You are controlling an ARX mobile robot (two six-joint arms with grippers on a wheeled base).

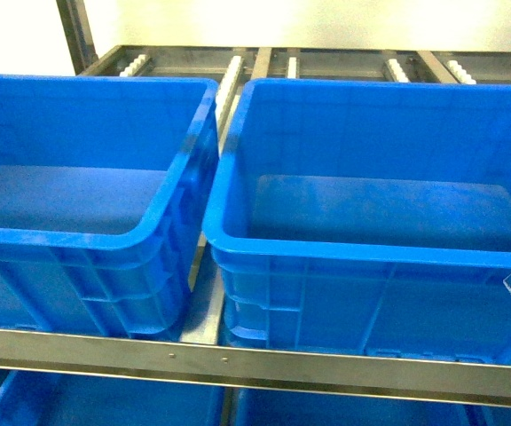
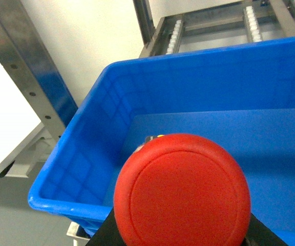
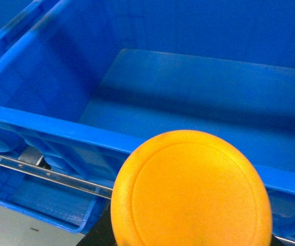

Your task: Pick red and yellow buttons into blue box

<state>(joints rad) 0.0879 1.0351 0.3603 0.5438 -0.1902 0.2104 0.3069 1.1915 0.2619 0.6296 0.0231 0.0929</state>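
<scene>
Steel front rail [image 1: 238, 362] runs across the shelf edge below me, two small screws in it near the middle. Behind it are white roller tracks [image 1: 231, 75] set in a grey metal frame [image 1: 344, 55], running to the back. A pale wall [image 1: 16, 35] stands beyond. On the left wrist view, a perforated steel post [image 2: 29, 77] stands upright at the rack's corner, with a white panel [image 2: 4, 118] beside it and grey floor [image 2: 14, 215] under. One level down there's a lower bin [image 1: 105, 404], blue, partly hidden by the rail; I can't see what's in it.
</scene>
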